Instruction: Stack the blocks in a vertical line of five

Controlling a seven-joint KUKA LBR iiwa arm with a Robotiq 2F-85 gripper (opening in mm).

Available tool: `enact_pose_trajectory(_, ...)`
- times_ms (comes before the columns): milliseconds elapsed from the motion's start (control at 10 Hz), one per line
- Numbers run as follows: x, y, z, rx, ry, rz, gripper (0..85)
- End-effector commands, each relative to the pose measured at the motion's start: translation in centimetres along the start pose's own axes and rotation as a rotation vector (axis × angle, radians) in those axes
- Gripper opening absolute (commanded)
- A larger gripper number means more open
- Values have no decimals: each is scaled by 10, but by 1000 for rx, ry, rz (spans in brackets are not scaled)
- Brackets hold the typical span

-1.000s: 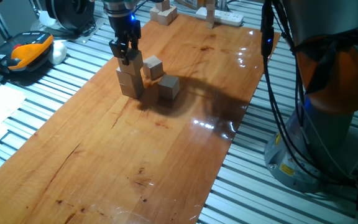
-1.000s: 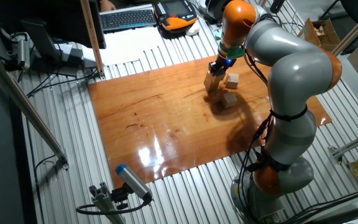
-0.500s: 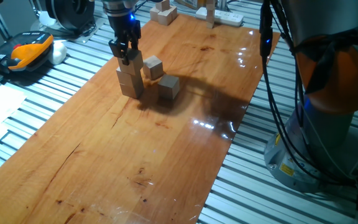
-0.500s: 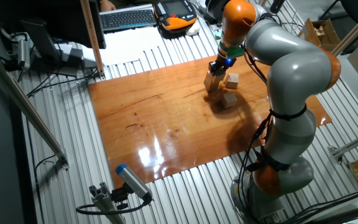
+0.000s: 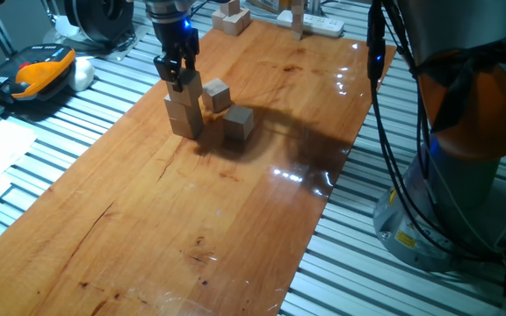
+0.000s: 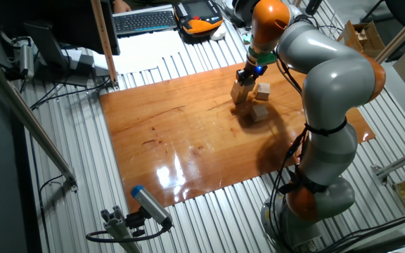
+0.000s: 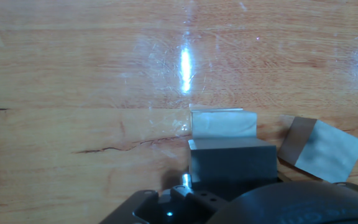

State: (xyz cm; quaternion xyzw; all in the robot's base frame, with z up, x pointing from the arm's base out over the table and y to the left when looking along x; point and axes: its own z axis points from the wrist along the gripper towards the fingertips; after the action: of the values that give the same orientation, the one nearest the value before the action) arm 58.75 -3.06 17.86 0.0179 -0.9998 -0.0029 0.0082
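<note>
Fingers (image 5: 177, 79) closed on top block (image 5: 188, 86) of 3-high stack (image 5: 184, 112), directly beneath. 2 loose blocks (image 5: 218, 94) (image 5: 239, 122) just beside on desk (image 5: 148, 219). Risk on release: dragging top block sideways, toppling stack onto neighbours.

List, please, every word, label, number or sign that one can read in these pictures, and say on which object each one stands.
None can be read.
The blocks: plain wood, no marks.
Yellow sticker on the robot base: some print, too small and blurred to read.
Orange and black handheld unit: no legible text.
Keyboard: keys too small to read.
Power strip: no readable marking.
</note>
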Motion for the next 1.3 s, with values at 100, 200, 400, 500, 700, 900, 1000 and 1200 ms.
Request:
enact_pose_trajectory(100,0,0,0,-2,0,0,0)
enact_pose_trajectory(200,0,0,0,3,-1,1,0)
enact_pose_trajectory(400,0,0,0,6,-3,1,0)
enact_pose_trajectory(500,0,0,0,5,-3,1,0)
enact_pose_trajectory(700,0,0,0,6,-3,1,0)
enact_pose_trajectory(900,0,0,0,5,-3,1,0)
enact_pose_trajectory(1000,0,0,0,8,-6,1,0)
enact_pose_trajectory(1200,0,0,0,8,-7,1,0)
